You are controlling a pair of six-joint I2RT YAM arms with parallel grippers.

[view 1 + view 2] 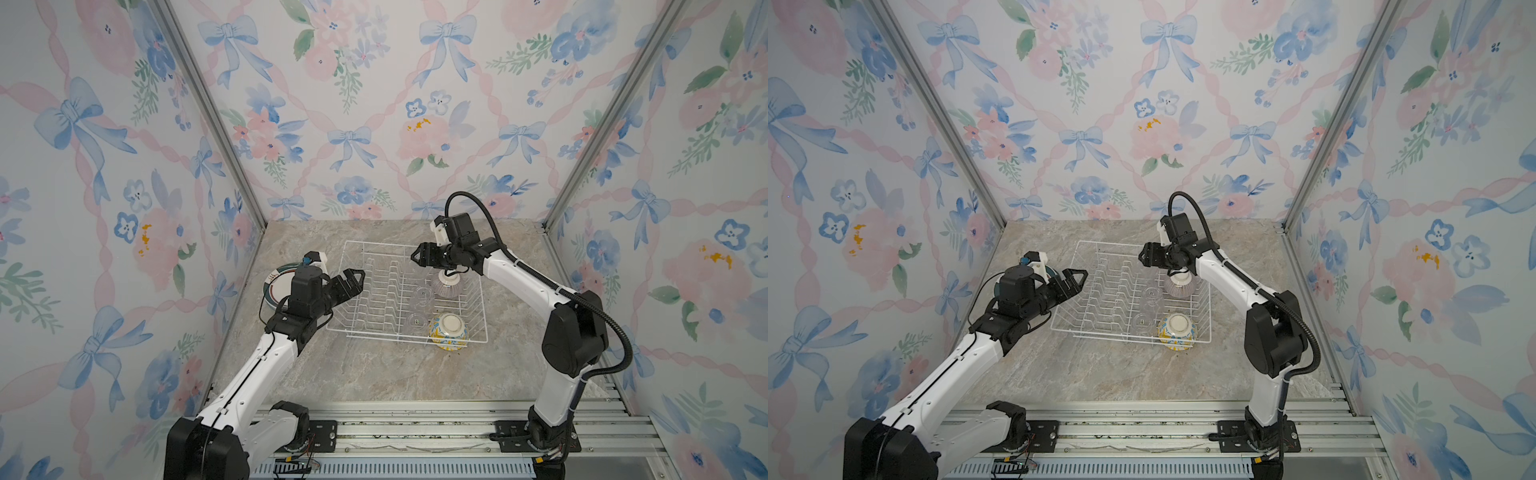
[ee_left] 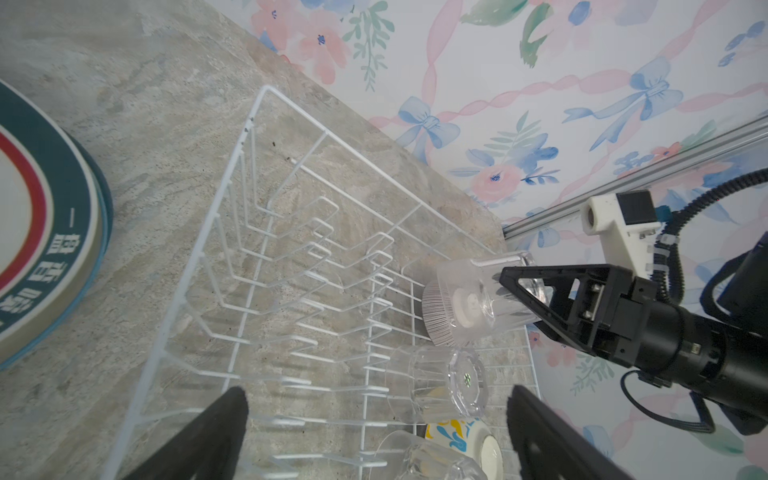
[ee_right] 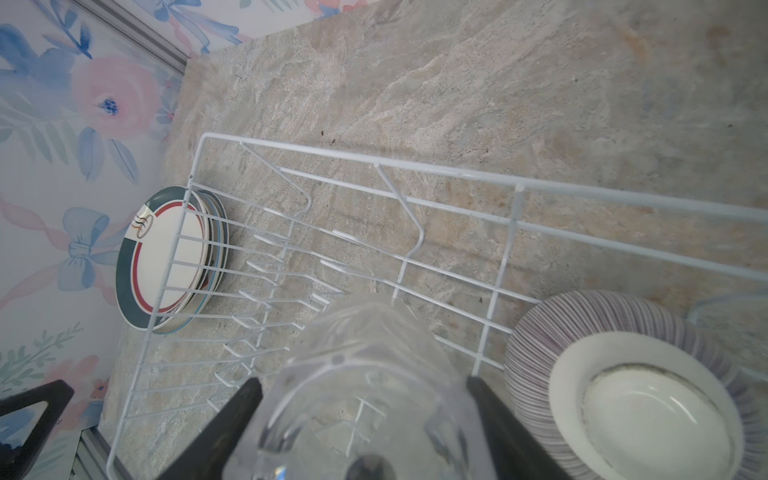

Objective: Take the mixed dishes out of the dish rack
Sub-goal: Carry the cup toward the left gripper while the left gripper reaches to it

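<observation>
Right hand [image 3: 361,386] clamped on clear glass cup [image 3: 365,332], held above dish rack [image 1: 374,242], likely to clear its wires. Left hand [image 1: 356,281] gaping, empty. Plates [image 3: 166,257] stacked on bench [image 1: 374,374] beside rack; two bowls [image 1: 449,332], two cups [image 1: 422,296] sit inside.

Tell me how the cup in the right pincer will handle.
The cup looks like smooth clear glass: probably rigid, slippery and fragile. The right pincer grips its faceted wall from two sides only, so it may twist.

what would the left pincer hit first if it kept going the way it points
Likely the dish rack, its upright dividers just ahead of the open left pincer; its height over them is unclear.
</observation>
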